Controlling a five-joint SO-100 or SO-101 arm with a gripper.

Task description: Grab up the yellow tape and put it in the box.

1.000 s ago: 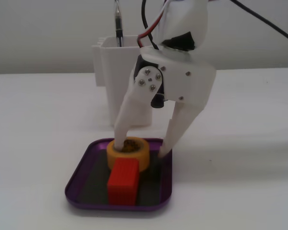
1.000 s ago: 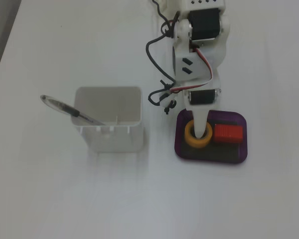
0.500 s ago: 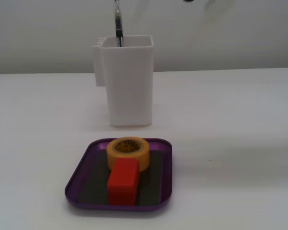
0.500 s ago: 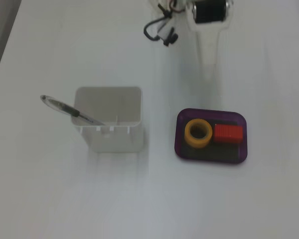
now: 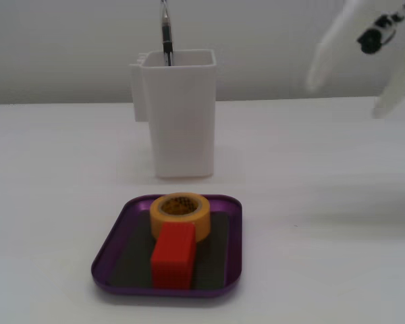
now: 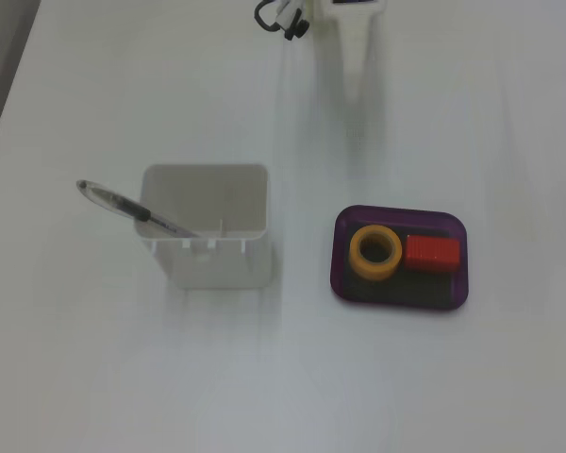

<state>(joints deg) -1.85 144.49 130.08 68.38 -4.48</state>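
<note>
The tape (image 5: 180, 213) already lies flat inside the box (image 5: 109, 253), low in the middle of a fixed view. It touches the red block (image 5: 173, 256), which sits in front of it in the same box. So I think the job is done. The only step left is for the arm to stay away and rest.

Behind the box stands a tall white holder (image 5: 181, 115) with a pen (image 5: 166, 32) sticking out of it. It is near the box but not touching.

Far back, in the upper right, the gripper (image 5: 354, 84) is blurry and high above the table. Its two white fingers look spread apart and it holds nothing. Nothing blocks its way.
</note>
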